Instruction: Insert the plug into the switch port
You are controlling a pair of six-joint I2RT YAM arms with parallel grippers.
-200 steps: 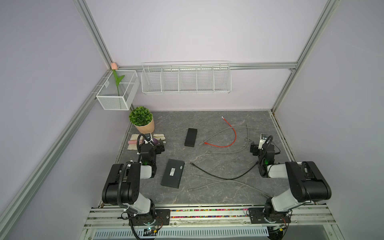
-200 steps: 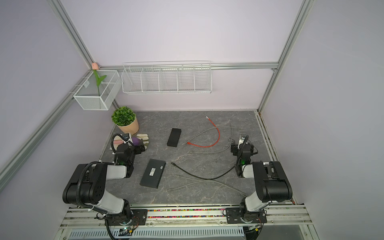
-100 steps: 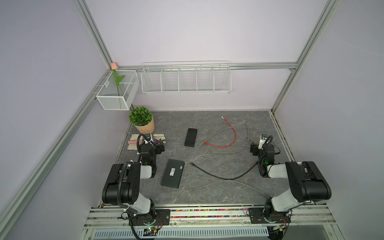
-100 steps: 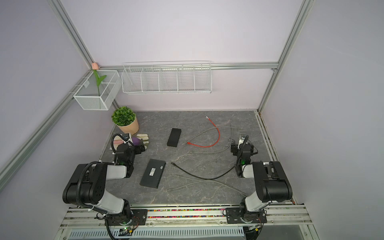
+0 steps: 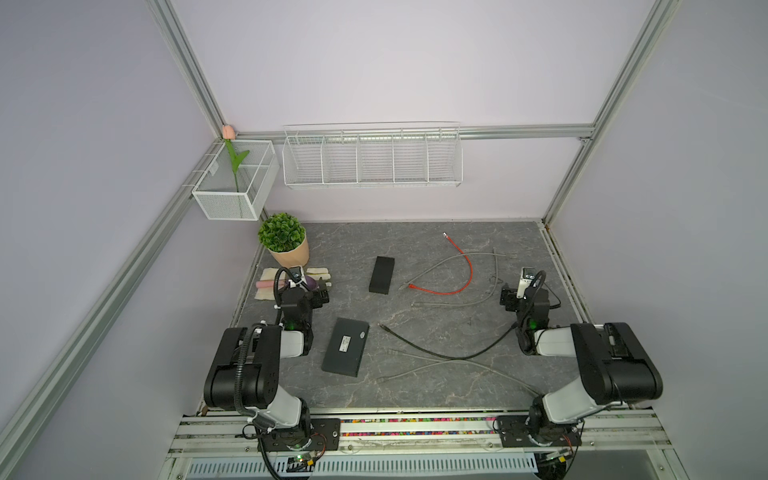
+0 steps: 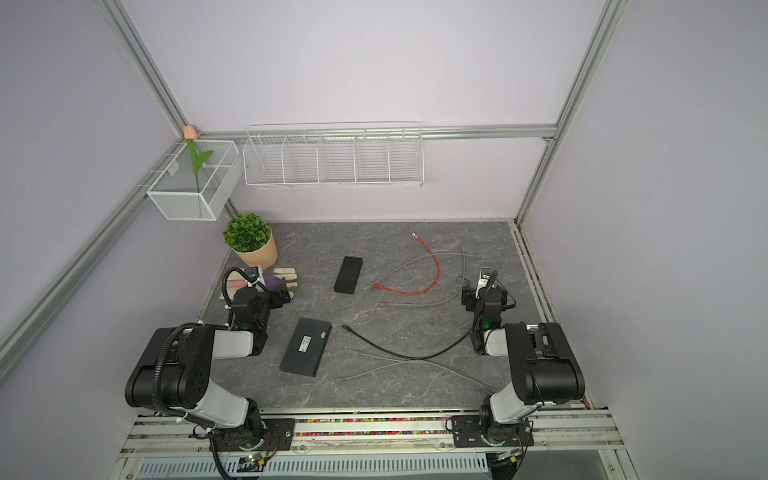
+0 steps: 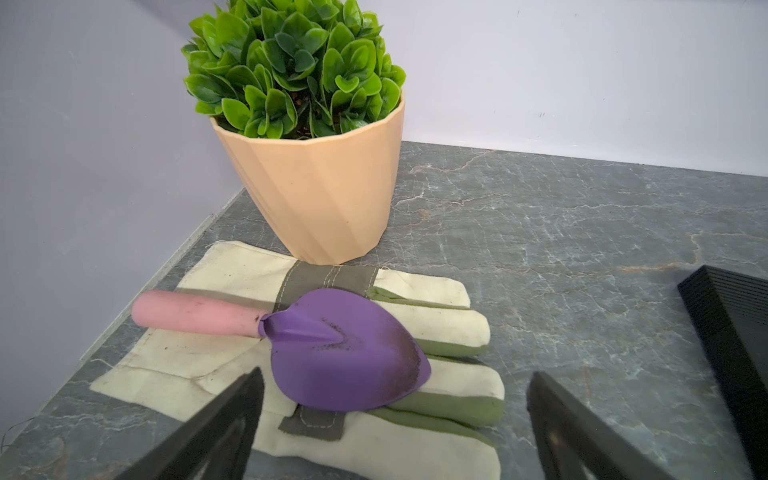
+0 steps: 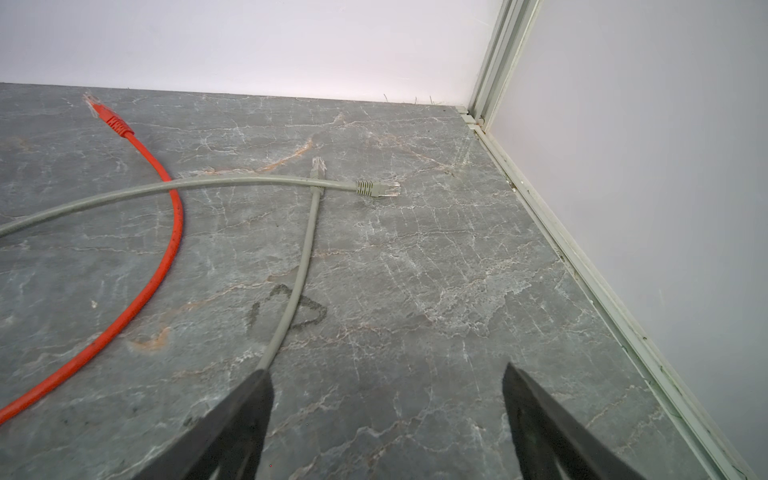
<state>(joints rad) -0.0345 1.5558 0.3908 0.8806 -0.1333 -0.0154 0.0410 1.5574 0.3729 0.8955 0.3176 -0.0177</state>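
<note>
A flat black switch (image 5: pixel 345 347) with a white label lies on the grey table between the arms, in both top views (image 6: pixel 306 347); its ports do not show. A red cable (image 5: pixel 465 274) with a plug (image 8: pixel 102 111) at its far end, two grey cables (image 8: pixel 305 245) with plugs (image 8: pixel 378 189) and a black cable (image 5: pixel 436 351) lie to its right. My left gripper (image 7: pixel 395 372) stands open low over a glove, left of the switch (image 5: pixel 322 297). My right gripper (image 8: pixel 385 369) stands open over bare table at the right (image 5: pixel 508 300), a grey cable running beside one finger.
A second black box (image 5: pixel 381 275) lies mid-table. A potted plant (image 7: pixel 307 145), a work glove (image 7: pixel 374 428) and a purple trowel (image 7: pixel 345 353) sit at the back left. Wire baskets (image 5: pixel 372 158) hang on the walls. A wall rail (image 8: pixel 582 257) runs close on the right.
</note>
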